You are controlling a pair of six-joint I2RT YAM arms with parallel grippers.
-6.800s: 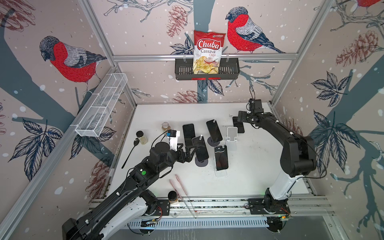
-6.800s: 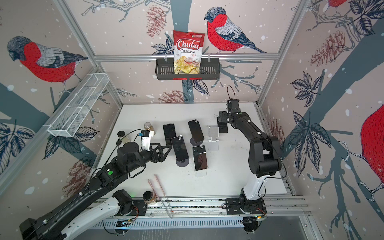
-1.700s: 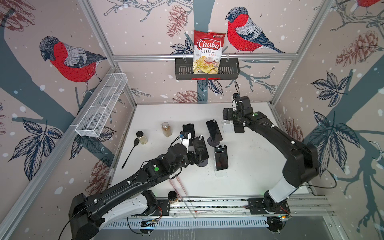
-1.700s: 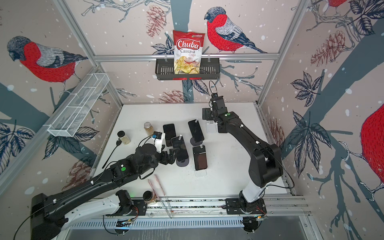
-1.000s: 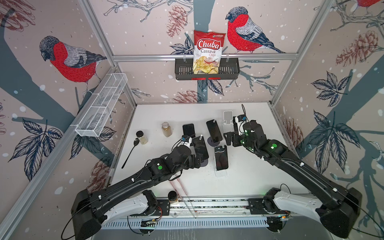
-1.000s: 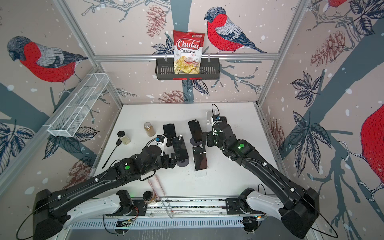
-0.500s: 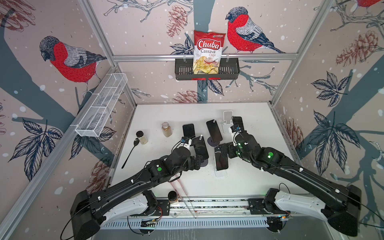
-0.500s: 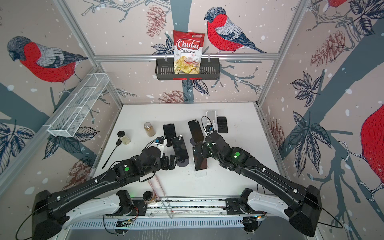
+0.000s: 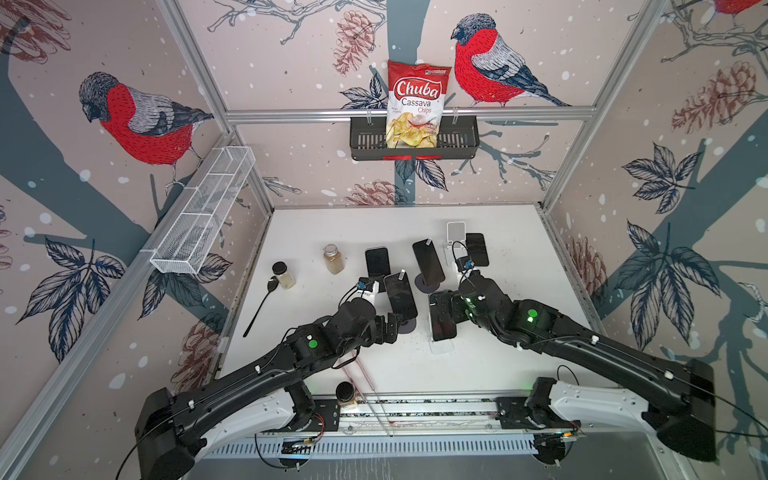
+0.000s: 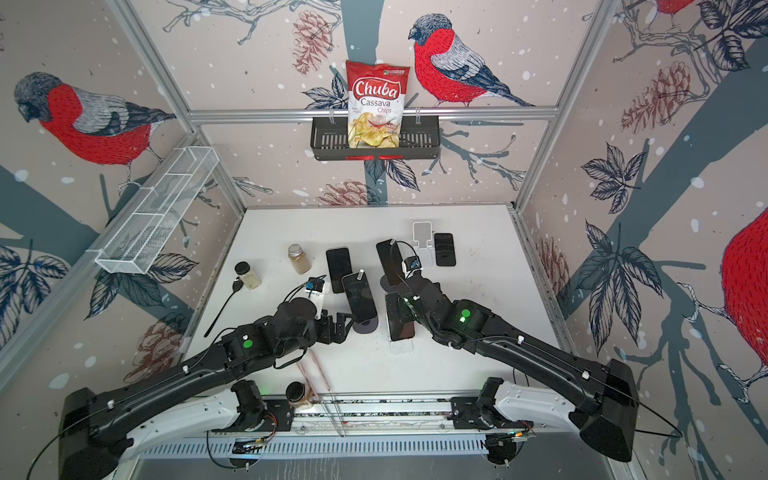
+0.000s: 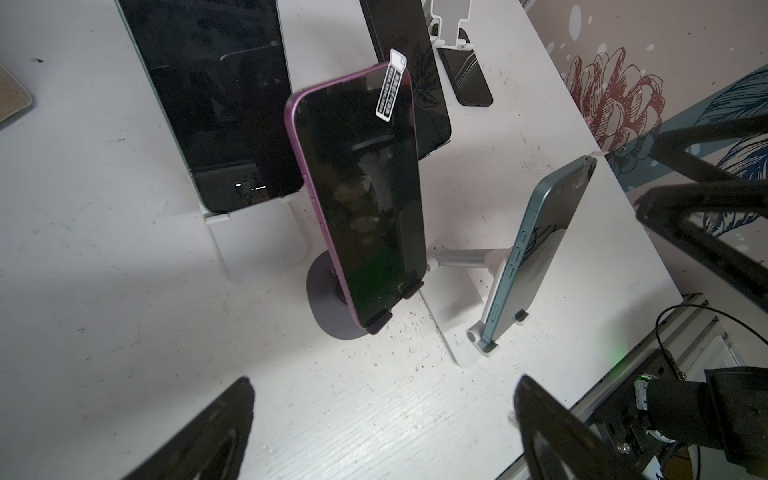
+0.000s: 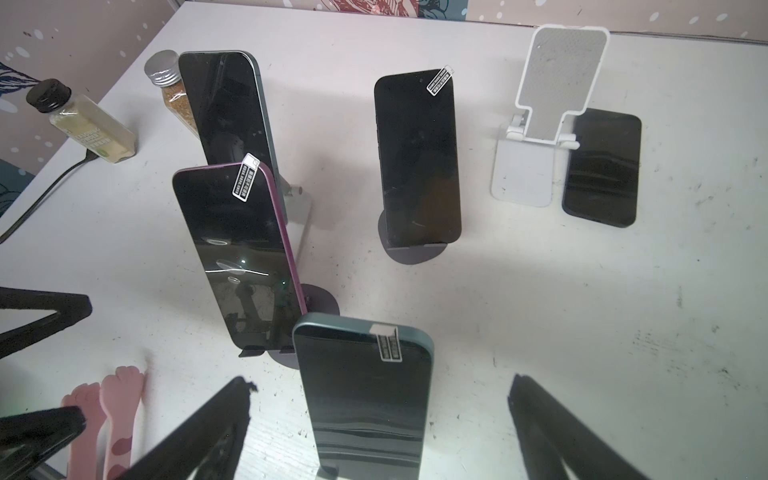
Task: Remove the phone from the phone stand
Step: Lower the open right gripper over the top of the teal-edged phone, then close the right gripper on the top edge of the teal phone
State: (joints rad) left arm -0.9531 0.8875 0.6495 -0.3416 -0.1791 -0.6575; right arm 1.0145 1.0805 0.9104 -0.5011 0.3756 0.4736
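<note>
On the far left of the white desk (image 9: 519,249) lies a black spoon (image 9: 259,305). Near it stand a black-lid jar (image 9: 283,275) and a silver-lid jar (image 9: 333,258). Next to those, a dark phone (image 9: 377,262) leans on a white stand (image 12: 301,216). Then comes the left gripper (image 11: 380,395). It is wide open and holds nothing. It faces the purple phone (image 11: 361,195), close by but not touching. The purple phone leans back on a round dark stand (image 11: 324,299). Farther back, a black phone (image 12: 417,158) leans on a second round stand (image 12: 415,253). Next comes the blue-green phone (image 11: 536,249), sitting tilted in another white stand (image 11: 457,299). The right gripper (image 12: 379,384) is wide open too. Its fingers (image 12: 224,411) are still short of the top of the blue-green phone, so it grips nothing. Farther back on the right is an empty white stand (image 12: 557,83), and a flat phone (image 12: 602,166) lies on the desk just beside it
</note>
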